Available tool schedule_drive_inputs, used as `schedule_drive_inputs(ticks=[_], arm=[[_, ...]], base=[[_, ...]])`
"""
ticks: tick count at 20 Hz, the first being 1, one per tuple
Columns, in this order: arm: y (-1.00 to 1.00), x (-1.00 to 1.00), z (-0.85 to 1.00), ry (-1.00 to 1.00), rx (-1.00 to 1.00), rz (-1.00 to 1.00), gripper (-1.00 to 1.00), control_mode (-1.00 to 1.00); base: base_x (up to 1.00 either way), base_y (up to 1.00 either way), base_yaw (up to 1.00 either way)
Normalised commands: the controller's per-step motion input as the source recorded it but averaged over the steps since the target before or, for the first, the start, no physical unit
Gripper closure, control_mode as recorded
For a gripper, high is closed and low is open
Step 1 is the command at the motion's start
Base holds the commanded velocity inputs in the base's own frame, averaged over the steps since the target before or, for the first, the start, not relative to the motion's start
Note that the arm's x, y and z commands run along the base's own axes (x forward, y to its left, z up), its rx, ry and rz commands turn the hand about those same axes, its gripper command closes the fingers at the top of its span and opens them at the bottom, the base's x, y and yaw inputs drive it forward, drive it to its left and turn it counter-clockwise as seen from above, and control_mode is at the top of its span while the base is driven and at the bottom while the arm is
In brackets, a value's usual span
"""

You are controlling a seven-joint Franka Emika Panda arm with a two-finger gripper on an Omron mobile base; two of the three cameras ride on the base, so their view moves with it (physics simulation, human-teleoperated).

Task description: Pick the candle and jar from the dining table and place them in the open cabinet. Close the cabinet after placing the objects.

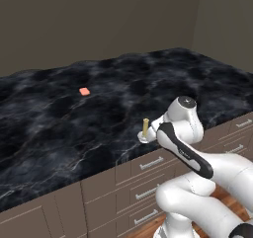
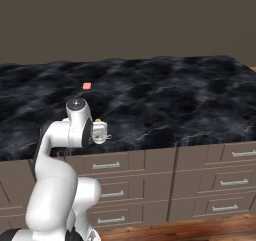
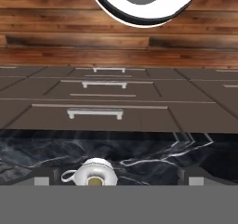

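Hovering over the dining table's (image 1: 74, 113) front edge, your gripper (image 3: 114, 179) has jaws spread fully wide, empty, with the candle (image 3: 94, 175) between them, untouched

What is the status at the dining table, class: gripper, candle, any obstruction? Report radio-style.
Gripper open, by the candle, nothing held. Candle upright in its holder near the dining table front edge. Salmon-orange piece lies far back, well off the approach.
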Motion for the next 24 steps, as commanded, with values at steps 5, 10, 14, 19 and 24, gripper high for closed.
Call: schedule_drive_inputs(ticks=[5, 10, 14, 19, 24], arm=[[0.02, 0.09, -0.06, -0.02, 0.0, 0.0, -1.0, -1.0], [0.02, 0.02, -0.03, -0.04, 0.0, 0.01, -1.0, -1.0], [0.01, 0.0, -0.05, -0.05, 0.0, 0.01, -1.0, -1.0], [0.0, 0.03, -0.09, -0.05, 0.0, 0.01, -1.0, -1.0], [0.0, 0.1, -0.06, -0.02, 0.0, 0.0, -1.0, -1.0]], base=[[0.0, 0.0, 0.0], [0.0, 0.0, 0.0], [0.0, 0.0, 0.0], [0.0, 0.0, 0.0], [0.0, 0.0, 0.0]])
